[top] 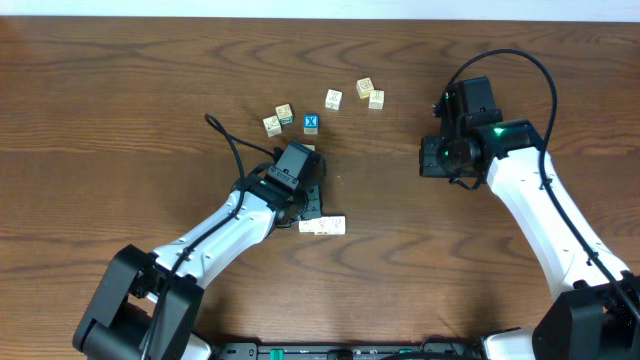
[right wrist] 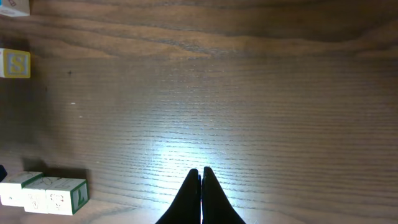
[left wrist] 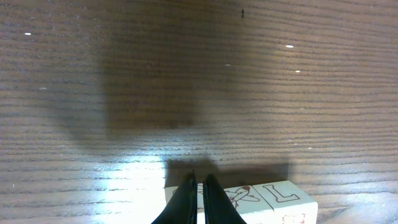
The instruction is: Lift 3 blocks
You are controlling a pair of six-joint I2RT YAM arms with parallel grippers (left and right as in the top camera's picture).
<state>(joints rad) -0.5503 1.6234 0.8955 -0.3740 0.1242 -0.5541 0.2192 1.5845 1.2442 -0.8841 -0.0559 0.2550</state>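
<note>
Cream-white blocks [top: 322, 226], three of them, lie nearest the robot in a tight row on the bench [top: 120, 90], end to end and touching. None is off the wood yet.

Just beside and over that row hangs the left tool [left wrist: 198, 180]. Its two fingers are pressed almost together with nothing between them. In the left wrist view the tips overlap the left-hand block of the row, and I cannot tell whether they touch it.

Further out and well apart, the right tool [right wrist: 200, 174] hovers over bare wood, also closed and empty.

At the far side, six loose cubes [top: 333, 98] are scattered. Five are pale and one is a blue-faced cube [top: 311, 123] with a white X. A pale sliver by the left tool's body may be another, but it is too hidden to count.

The main risk, as I judge it, is coming down with the fingers closed. They would land on or shove the end block and break up the row. A squeeze along the row that runs off its centre line could pop the middle block out. A pinch across one block would lift that block alone. The six far cubes look similar, so the wrong one could be picked up.
</note>
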